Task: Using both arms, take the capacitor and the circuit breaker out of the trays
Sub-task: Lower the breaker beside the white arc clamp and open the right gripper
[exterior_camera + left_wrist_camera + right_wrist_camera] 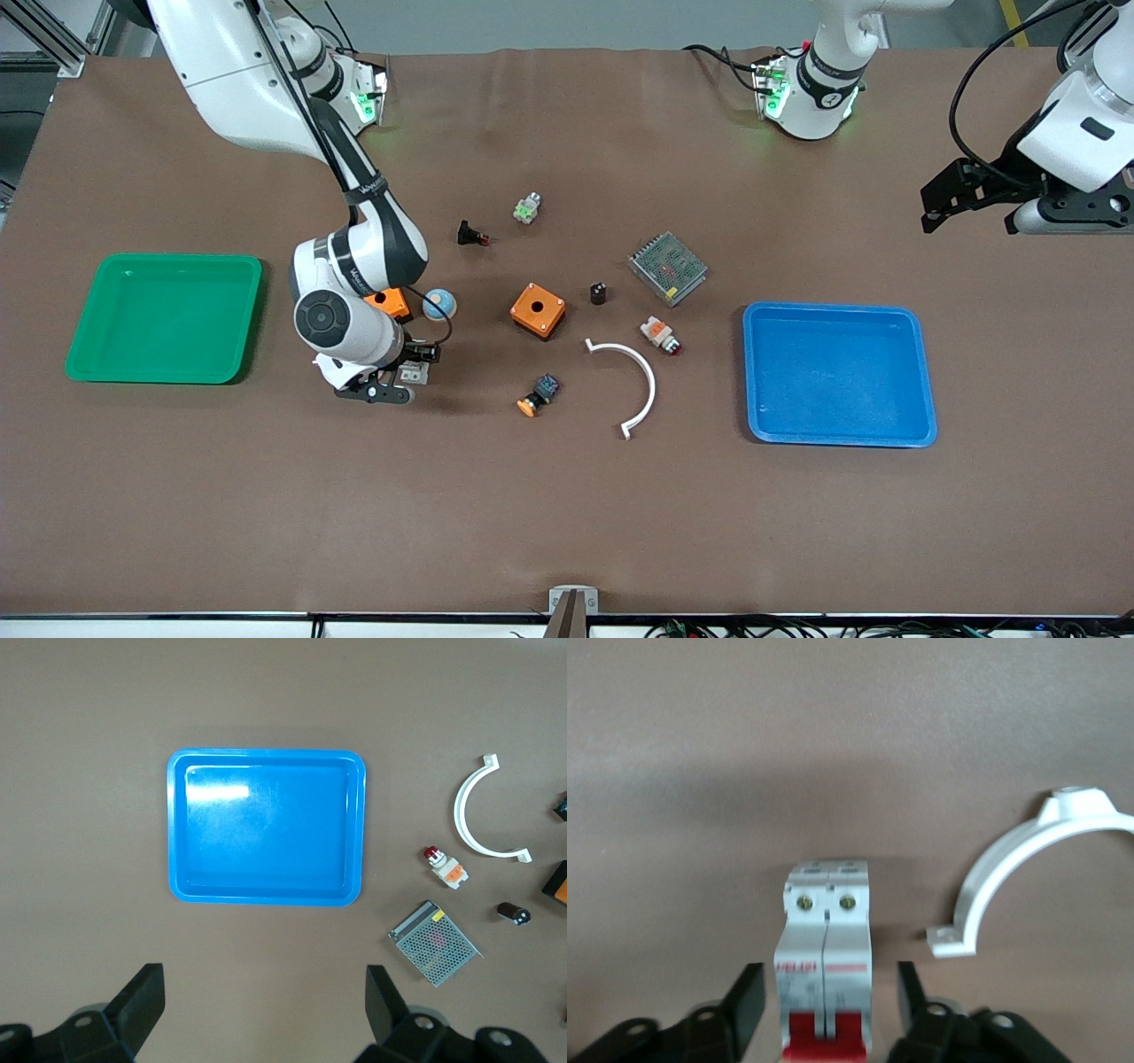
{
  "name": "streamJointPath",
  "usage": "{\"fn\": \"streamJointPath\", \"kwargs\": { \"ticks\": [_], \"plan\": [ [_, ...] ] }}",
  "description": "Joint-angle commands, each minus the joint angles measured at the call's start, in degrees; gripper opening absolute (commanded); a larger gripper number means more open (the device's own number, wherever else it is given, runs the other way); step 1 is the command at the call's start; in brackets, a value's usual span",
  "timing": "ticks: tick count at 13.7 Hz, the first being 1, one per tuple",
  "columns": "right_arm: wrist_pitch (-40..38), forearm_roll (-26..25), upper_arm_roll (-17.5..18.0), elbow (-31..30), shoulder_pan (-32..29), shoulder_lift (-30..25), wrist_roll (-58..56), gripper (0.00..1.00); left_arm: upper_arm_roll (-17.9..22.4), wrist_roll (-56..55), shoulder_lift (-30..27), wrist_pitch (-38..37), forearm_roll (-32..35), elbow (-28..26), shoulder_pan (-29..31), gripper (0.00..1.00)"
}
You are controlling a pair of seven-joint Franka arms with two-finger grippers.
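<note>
Resting on the table (pixel 567 514) between the fingers of the right gripper (pixel 830 1005), the breaker (pixel 826 961) is being shown with a small gap at each flank, so the jaws are being read as released rather than clamped; it is lying outside both trays, between the green tray (pixel 165 317) and the orange box (pixel 538 309), nearer to the front camera than the box. It is being judged a light, stiff moulded block with flat parallel sides that suit a two-finger pinch; those sides look smooth and may slip, and the red levers (pixel 826 1035) are best being left untouched, since they could flip under pressure. A red line of lettering is being seen across its face, too blurred to be read with confidence. The capacitor (pixel 599 293) is standing upright on the table, also out of the trays, between the orange box and the mesh unit (pixel 668 268); it is being judged very light, rigid and prone to rolling, so a hold across its round body would be needed. No writing is being made out on it. The left gripper (pixel 264 1001) is waiting, spread wide and empty, above the table beside the blue tray (pixel 266 895).
</note>
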Motion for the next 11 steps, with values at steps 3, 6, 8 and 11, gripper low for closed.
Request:
{"fn": "streamJointPath", "kwargs": {
  "ticks": [3, 6, 8, 11],
  "plan": [
    [-18.17, 0.86, -0.84, -0.71, -0.2, -16.71, 0.45, 1.0, -0.55, 0.07, 1.35, -0.19, -0.95, 0.15, -0.41, 1.0],
    [-28.11, 0.68, -0.93, -0.8, -4.84, -25.86, -0.43, 1.0, -0.55, -0.37, 1.53, 0.34, -0.78, 0.67, -0.67, 1.0],
    [-31.9, 0.5, -0.93, -0.89, -8.7, -30.0, -3.14, 1.0, -0.64, 0.33, 1.53, 0.34, -0.69, 2.25, -0.5, 1.0],
    [-34.99, 0.33, -1.02, -0.54, -16.96, -32.74, -13.5, 1.0, -1.6, 0.77, 1.36, -0.1, -0.6, 2.7, -0.32, 1.0]
  ]
}}
